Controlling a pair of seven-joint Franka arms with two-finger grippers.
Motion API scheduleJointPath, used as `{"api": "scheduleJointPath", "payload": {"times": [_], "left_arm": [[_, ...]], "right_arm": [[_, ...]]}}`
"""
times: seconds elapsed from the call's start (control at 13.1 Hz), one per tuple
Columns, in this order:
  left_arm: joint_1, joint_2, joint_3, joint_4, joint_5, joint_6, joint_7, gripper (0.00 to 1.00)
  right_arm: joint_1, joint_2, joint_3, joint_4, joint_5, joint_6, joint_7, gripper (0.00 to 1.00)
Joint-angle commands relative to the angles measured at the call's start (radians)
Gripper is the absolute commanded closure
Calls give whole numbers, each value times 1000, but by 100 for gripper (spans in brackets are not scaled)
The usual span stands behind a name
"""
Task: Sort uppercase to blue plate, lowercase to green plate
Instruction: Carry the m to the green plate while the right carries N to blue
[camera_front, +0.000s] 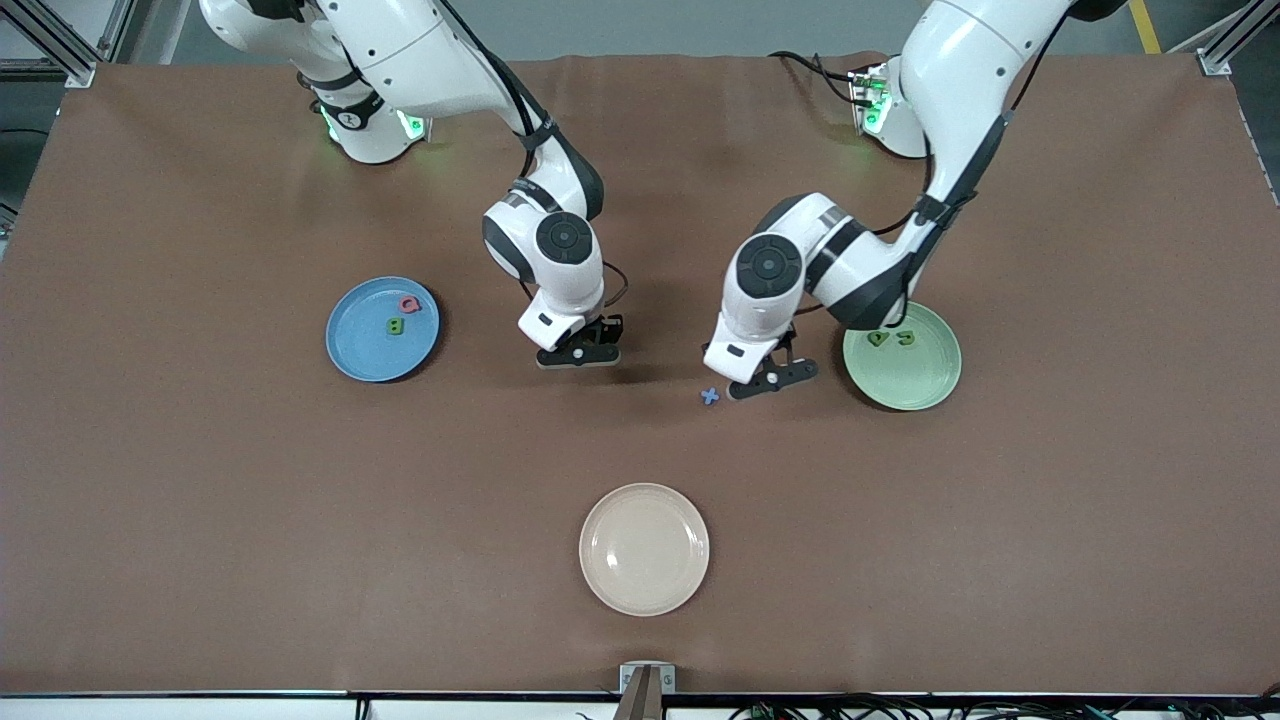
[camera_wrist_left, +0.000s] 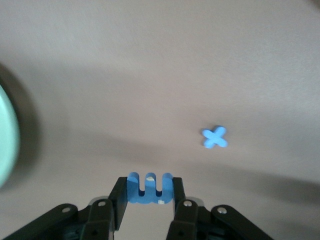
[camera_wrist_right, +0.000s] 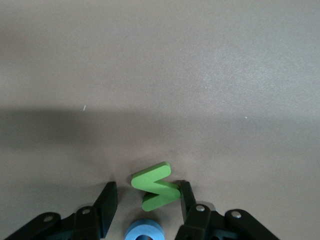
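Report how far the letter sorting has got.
Done: red Q and green B lie on the blue plate, two green letters on the green plate. In hand: left pincer grips the blue three-pronged letter; right pincer straddles the green N. Left: blue x and a blue round letter.

Clearance, as I find it:

- Between my two wrists: a strip of bare brown table, open to passage.
- My left gripper: jaws filled by the blue three-pronged letter; blue x lies just beside it on the cloth, the one obstacle there.
- My right gripper: green N tilted between the fingers, touching one; a blue ring-shaped letter beside it.
- Green plate: partly overhung by my left arm; two green letters occupy its covered end.
- Blue plate: unobstructed from above; red Q sits toward one rim, green B near the middle.
- Cream plate: open, well apart from both arms.
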Motion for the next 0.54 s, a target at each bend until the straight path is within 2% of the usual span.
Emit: {"api": "scheduleJointPath", "payload": {"times": [0.0, 0.15, 0.31, 0.38, 0.46], "left_arm": [[170, -65, -99, -97, 3, -2, 192, 97], [313, -88, -168, -169, 20, 7, 304, 97], [440, -102, -223, -243, 42, 33, 419, 97], [491, -107, -241, -269, 63, 57, 441, 97], [534, -107, -251, -297, 106, 88, 450, 97]], "right_arm": [[-8, 4, -3, 1, -25, 11, -19, 43], [-11, 4, -6, -1, -25, 11, -20, 49], [-12, 4, -9, -6, -25, 10, -20, 61], [-18, 4, -10, -6, -23, 8, -19, 71], [-22, 4, -10, -6, -22, 5, -13, 89]]}}
